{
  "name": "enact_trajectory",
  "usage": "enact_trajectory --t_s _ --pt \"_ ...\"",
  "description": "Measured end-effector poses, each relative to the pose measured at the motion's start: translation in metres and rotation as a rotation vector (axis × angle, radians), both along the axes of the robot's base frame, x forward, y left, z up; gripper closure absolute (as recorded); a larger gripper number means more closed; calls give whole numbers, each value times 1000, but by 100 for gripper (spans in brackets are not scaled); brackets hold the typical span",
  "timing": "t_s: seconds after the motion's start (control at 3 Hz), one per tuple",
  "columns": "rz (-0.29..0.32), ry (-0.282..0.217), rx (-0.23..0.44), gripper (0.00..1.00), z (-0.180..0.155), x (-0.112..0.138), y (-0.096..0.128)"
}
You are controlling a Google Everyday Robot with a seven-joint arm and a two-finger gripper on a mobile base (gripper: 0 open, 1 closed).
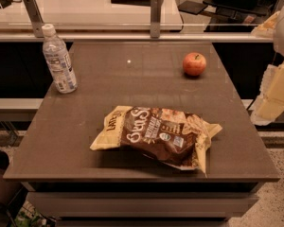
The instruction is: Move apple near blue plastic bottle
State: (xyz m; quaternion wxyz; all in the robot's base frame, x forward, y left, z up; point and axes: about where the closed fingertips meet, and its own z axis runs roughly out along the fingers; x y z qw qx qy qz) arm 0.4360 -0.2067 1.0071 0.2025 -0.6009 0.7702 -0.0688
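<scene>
The chip bag [156, 134] lies nearest the camera, flat on its side on the front half of the brown table [61, 145], slightly right of centre. The bag is brown and yellow with white lettering, and its crumpled right end points toward the right edge of the table. The apple [194, 64] sits in the far right part of the tabletop, well behind the bag and apart from it. It is red-orange, rests upright, and shows a short dark stem at the top. The blue plastic bottle [59, 60] stands in the far left part of the tabletop, close to the left edge, leaning slightly in this view. It is clear and ribbed, with a white cap [48, 30] and a pale printed label. The apple and the bottle are well apart, with bare tabletop between them. The gripper [274, 96] is at the right edge of the view, beyond the right side of the table and off its surface, lower right of the apple and touching no object. Only part of it is visible as pale yellowish-white shapes, and whether it is spread or closed cannot be determined. Behind the table runs a rail with metal brackets [155, 15], and beyond it a light counter [85, 6].
</scene>
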Motion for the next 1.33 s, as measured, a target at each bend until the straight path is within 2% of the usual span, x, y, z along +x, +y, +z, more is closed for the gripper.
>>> enact_trajectory --t_s 0.67,1.0,1.33 --pt "-11 -11 21 0 -1 8 -1" --pt "-54 -29 88 0 -8 26 -3" --pt "-121 -59 203 0 -23 48 -6"
